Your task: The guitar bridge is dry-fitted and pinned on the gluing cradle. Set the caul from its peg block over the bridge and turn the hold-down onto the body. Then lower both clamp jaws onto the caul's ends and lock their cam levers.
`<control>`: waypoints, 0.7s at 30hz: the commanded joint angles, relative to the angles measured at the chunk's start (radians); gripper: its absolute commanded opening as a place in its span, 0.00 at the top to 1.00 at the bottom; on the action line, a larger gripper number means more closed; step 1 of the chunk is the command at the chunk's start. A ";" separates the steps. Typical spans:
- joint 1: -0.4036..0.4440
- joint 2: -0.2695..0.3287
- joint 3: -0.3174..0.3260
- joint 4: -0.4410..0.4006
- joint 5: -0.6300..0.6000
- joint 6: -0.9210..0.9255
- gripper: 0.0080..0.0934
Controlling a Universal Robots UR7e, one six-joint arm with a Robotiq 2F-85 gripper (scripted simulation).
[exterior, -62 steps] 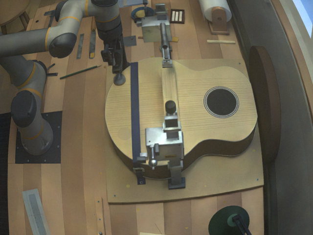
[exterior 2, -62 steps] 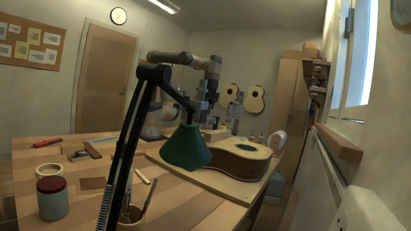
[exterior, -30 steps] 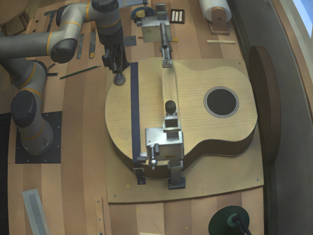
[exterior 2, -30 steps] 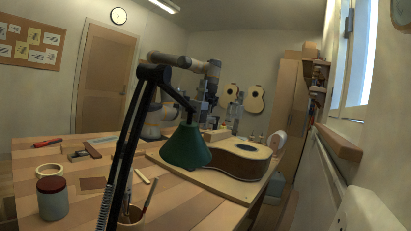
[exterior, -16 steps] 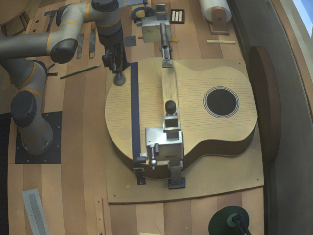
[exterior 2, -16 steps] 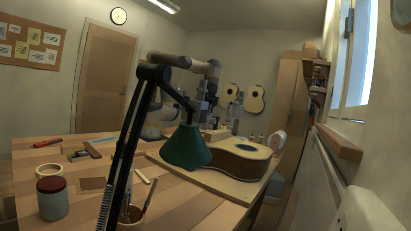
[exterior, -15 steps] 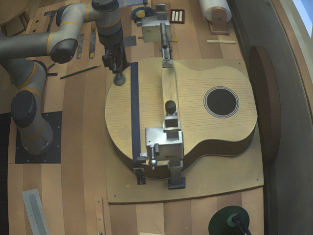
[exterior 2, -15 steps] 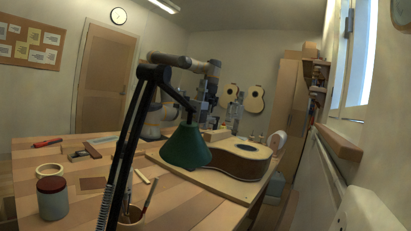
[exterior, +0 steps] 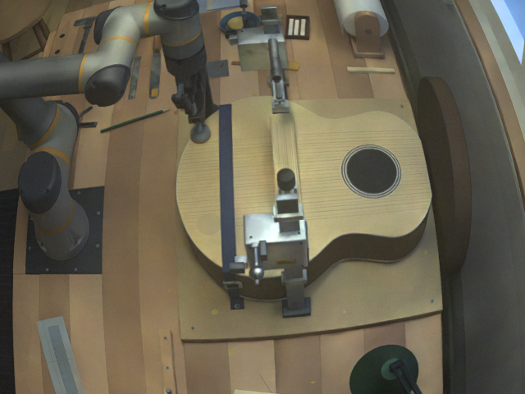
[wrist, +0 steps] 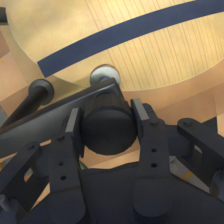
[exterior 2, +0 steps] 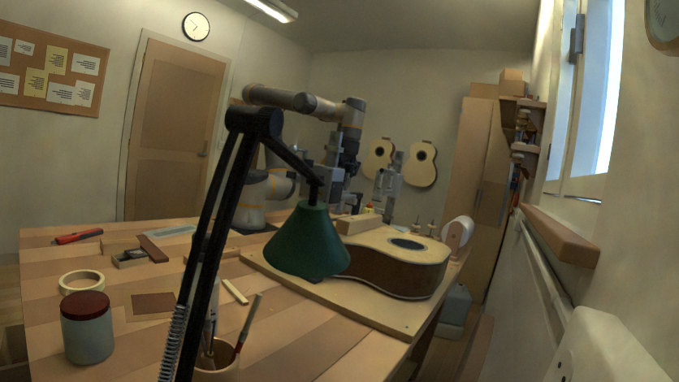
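My gripper stands at the far left edge of the guitar body, and its two finger pads are closed on the black round knob of the hold-down arm. The hold-down's grey foot pad sits at the rim of the soundboard. The pale wooden caul lies across the body over the bridge, with a black knob on it. A clamp stands at the near end and another at the far end. A blue strip crosses the soundboard.
Behind the guitar, a paper roll and small tools lie on the bench. A pencil lies left of the gripper. The green lamp hides much of the work from the second side camera. The arm's base stands to the left.
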 commanded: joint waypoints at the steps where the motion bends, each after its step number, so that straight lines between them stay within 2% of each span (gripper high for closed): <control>1: 0.000 0.000 0.000 -0.001 0.000 0.000 0.63; 17: 0.000 0.000 0.000 -0.001 0.000 0.000 1.00; 21: 0.000 0.000 0.000 -0.001 0.000 0.001 1.00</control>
